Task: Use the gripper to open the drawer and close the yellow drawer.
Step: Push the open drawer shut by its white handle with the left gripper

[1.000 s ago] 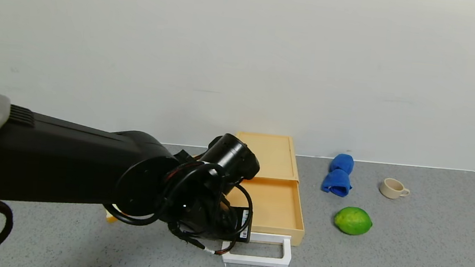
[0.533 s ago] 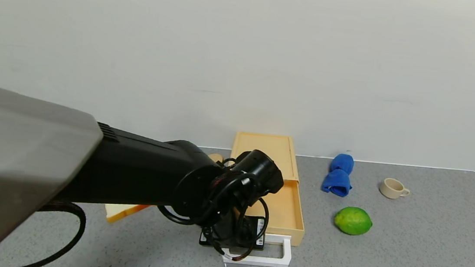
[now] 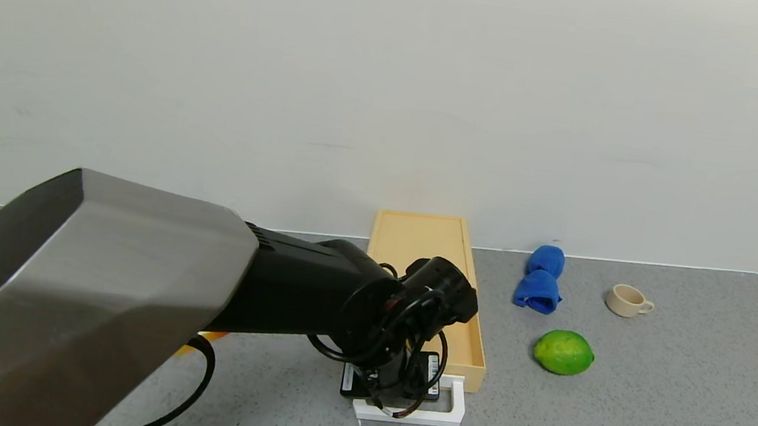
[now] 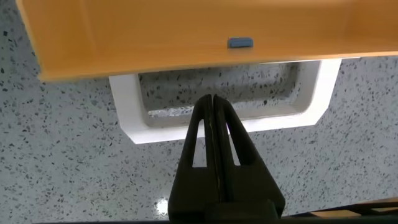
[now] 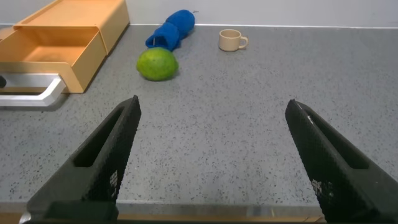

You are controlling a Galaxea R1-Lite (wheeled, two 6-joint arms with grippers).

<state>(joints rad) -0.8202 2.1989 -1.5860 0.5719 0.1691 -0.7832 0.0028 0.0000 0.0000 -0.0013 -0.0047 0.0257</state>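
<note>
The yellow drawer (image 3: 446, 275) lies with its long axis running from 12 to 6 o'clock, tray pulled out and white handle (image 3: 452, 404) toward 6. The left gripper (image 4: 212, 109) hovers over that handle, fingers pressed together on nothing. The right gripper (image 5: 211, 158) is parked with jaws spread, the drawer at its 10 o'clock.

Left pincer (image 4: 213, 102) pressed together — tips over the drawer's (image 4: 186, 31) white handle (image 4: 134, 115).
</note>
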